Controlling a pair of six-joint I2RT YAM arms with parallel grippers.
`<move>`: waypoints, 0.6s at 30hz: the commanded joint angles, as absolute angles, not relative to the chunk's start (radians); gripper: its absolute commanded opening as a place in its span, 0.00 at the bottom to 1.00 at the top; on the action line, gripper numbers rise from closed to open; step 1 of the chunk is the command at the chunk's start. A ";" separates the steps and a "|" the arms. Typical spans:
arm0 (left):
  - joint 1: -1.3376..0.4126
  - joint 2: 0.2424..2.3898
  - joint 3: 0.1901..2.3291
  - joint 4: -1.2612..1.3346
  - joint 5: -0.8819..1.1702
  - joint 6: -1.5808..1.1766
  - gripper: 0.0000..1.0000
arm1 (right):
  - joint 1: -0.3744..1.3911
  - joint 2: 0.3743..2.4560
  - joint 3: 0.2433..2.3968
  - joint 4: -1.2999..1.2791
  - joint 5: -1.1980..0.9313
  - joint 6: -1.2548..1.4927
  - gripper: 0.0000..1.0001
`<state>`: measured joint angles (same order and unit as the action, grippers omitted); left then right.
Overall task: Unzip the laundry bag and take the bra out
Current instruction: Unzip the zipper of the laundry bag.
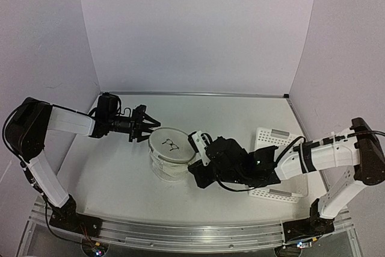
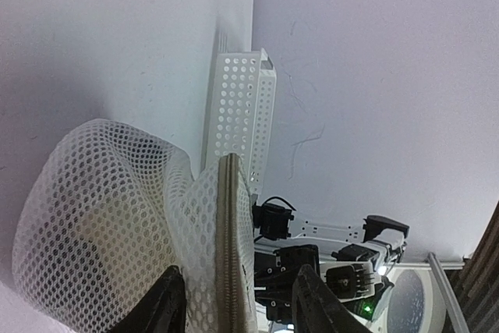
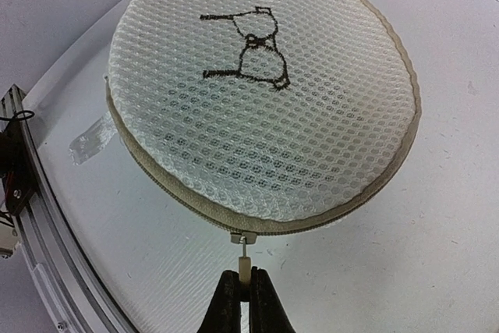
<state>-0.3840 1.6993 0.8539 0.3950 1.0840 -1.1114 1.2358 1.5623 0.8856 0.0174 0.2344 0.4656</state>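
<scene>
Right claw (image 3: 245, 280): my arm reaches low across the table, pinching the laundry bag (image 3: 257, 107) by its zipper pull (image 3: 245, 258).
Left claw (image 2: 238, 272): parted, straddling the bag's rim (image 2: 231, 232).

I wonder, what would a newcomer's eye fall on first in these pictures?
First, the round white mesh laundry bag at the centre of the top view, with a black bra outline on its upper face. The right gripper pinches the zipper pull at the bag's rim, while the left gripper straddles the opposite rim, open. A white perforated basket lies farther right.
</scene>
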 commanded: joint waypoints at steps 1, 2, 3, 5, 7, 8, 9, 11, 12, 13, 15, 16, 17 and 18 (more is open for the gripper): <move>-0.346 1.594 0.874 0.133 0.986 -0.909 0.49 | 1.243 1.586 0.960 0.033 0.269 0.486 0.00; -0.342 1.578 0.900 0.036 0.949 -0.846 0.50 | 1.243 1.592 0.967 0.032 0.271 0.485 0.00; -0.338 1.566 0.918 -0.061 0.918 -0.795 0.50 | 1.243 1.597 0.974 0.031 0.271 0.485 0.00; -0.332 1.528 0.908 -0.108 0.895 -0.779 0.52 | 1.243 1.611 0.988 0.029 0.268 0.482 0.00; -0.331 1.486 0.890 -0.131 0.871 -0.783 0.53 | 1.243 1.626 1.006 0.025 0.263 0.481 0.00; -0.332 1.464 0.880 -0.151 0.856 -0.781 0.53 | 1.243 1.634 1.016 0.023 0.261 0.481 0.00; -0.332 1.435 0.868 -0.168 0.843 -0.782 0.54 | 1.243 1.642 1.026 0.022 0.262 0.483 0.00; -0.331 1.373 0.834 -0.197 0.817 -0.790 0.56 | 1.243 1.661 1.048 0.017 0.260 0.484 0.00; -0.331 1.339 0.821 -0.211 0.802 -0.796 0.57 | 1.243 1.672 1.061 0.016 0.256 0.484 0.00; -0.331 1.310 0.804 -0.224 0.797 -0.806 0.58 | 1.243 1.684 1.075 0.015 0.248 0.483 0.00; -0.336 1.250 0.758 -0.228 0.800 -0.853 0.61 | 1.243 1.709 1.103 0.015 0.231 0.481 0.00; -0.344 1.219 0.735 -0.229 0.793 -0.879 0.61 | 1.242 1.722 1.118 0.015 0.222 0.480 0.00; -0.354 1.190 0.714 -0.229 0.788 -0.907 0.63 | 1.243 1.734 1.132 0.015 0.213 0.478 0.00; -0.365 1.164 0.691 -0.229 0.781 -0.933 0.64 | 1.243 1.746 1.149 0.015 0.204 0.476 0.00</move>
